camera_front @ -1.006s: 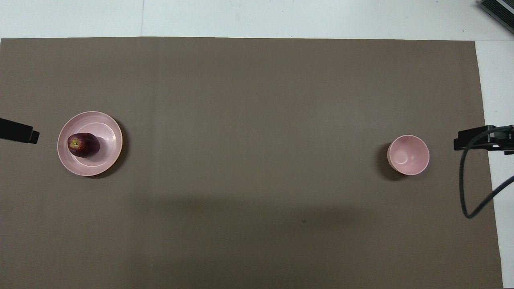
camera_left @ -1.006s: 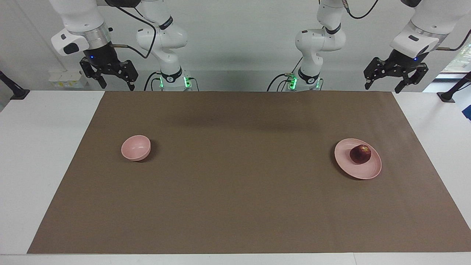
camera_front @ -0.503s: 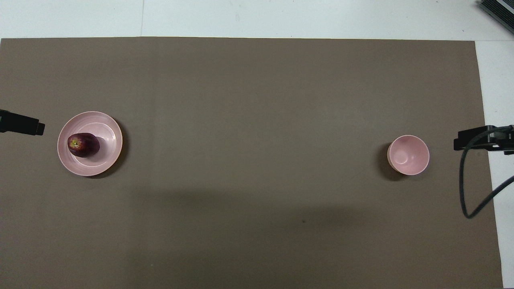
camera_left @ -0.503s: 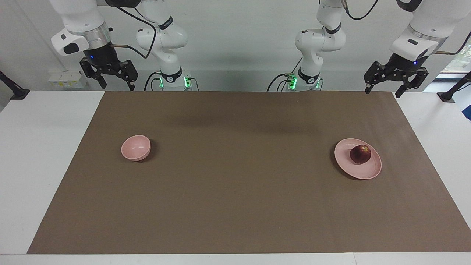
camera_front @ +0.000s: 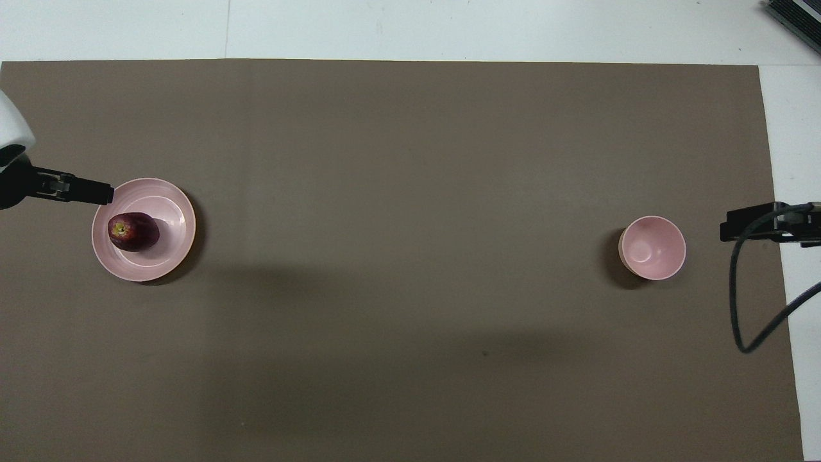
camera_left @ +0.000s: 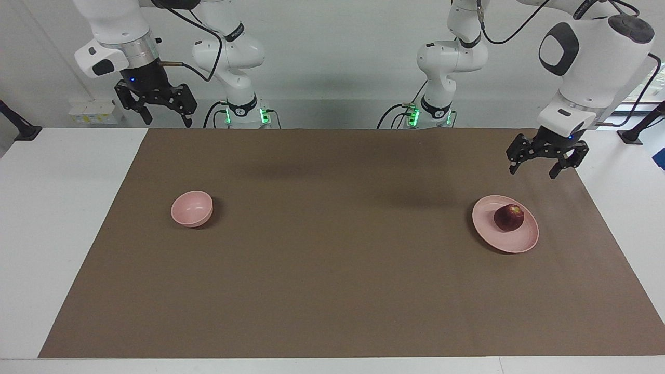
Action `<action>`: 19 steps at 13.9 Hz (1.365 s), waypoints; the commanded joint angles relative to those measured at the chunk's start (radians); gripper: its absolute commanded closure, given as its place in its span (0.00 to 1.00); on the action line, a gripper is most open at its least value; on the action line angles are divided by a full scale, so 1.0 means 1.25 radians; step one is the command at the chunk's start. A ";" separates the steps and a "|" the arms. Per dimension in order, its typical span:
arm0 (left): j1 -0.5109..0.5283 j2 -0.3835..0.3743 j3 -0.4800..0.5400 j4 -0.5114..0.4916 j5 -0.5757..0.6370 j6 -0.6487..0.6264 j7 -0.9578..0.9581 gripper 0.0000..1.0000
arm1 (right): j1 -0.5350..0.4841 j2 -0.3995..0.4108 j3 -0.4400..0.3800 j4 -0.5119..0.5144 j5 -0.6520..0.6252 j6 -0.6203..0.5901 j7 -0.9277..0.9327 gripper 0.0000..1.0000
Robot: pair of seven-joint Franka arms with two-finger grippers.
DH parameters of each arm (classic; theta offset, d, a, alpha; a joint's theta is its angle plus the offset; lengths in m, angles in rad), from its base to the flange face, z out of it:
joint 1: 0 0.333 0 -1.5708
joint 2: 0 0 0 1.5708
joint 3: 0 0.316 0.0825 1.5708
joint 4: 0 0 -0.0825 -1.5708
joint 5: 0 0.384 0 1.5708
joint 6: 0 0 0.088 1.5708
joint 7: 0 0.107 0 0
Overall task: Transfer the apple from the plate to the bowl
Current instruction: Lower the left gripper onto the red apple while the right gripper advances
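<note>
The dark red apple (camera_left: 508,217) lies on the pale pink plate (camera_left: 514,242) toward the left arm's end of the table. It also shows in the overhead view (camera_front: 133,231), on the plate (camera_front: 174,221). The small pink bowl (camera_left: 192,209) stands empty toward the right arm's end, and shows from above as well (camera_front: 652,248). My left gripper (camera_left: 532,173) is open and empty in the air, above the mat beside the plate. One of its fingers (camera_front: 90,190) overlaps the plate's rim from above. My right gripper (camera_left: 166,123) is open and empty, high at the mat's edge, where the arm waits.
A brown mat (camera_left: 332,270) covers most of the white table (camera_left: 62,208). A black cable (camera_front: 744,308) hangs from the right arm past the mat's edge near the bowl.
My left gripper has come down and moved over the mat toward the plate. The right gripper, apple, plate and bowl have stayed put.
</note>
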 commanded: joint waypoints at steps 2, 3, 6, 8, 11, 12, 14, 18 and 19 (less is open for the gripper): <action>0.049 0.038 -0.008 -0.065 -0.008 0.103 0.091 0.00 | 0.006 -0.004 0.012 -0.066 0.055 0.071 -0.014 0.00; 0.061 0.060 -0.006 -0.069 -0.008 0.121 0.101 0.00 | 0.011 -0.003 0.012 -0.094 0.060 0.110 -0.014 0.00; 0.076 0.104 -0.008 -0.125 -0.010 0.222 0.101 0.00 | 0.042 0.025 0.012 -0.147 0.068 0.176 0.017 0.00; 0.076 0.133 -0.008 -0.136 -0.010 0.262 0.103 0.00 | 0.053 0.056 0.012 -0.163 0.072 0.204 0.027 0.00; 0.074 0.154 -0.008 -0.167 -0.011 0.293 0.103 0.00 | 0.053 0.064 0.012 -0.229 0.102 0.248 0.027 0.00; 0.075 0.154 -0.008 -0.194 -0.011 0.326 0.103 0.00 | 0.053 0.067 0.012 -0.241 0.106 0.253 0.028 0.00; 0.078 0.153 -0.008 -0.221 -0.011 0.367 0.110 0.00 | 0.070 0.078 0.012 -0.260 0.121 0.271 0.044 0.00; 0.078 0.154 -0.008 -0.239 -0.012 0.378 0.103 0.00 | 0.111 0.129 0.012 -0.261 0.239 0.352 0.129 0.00; 0.078 0.154 -0.008 -0.239 -0.012 0.375 0.101 0.07 | 0.126 0.130 0.012 -0.262 0.240 0.355 0.164 0.00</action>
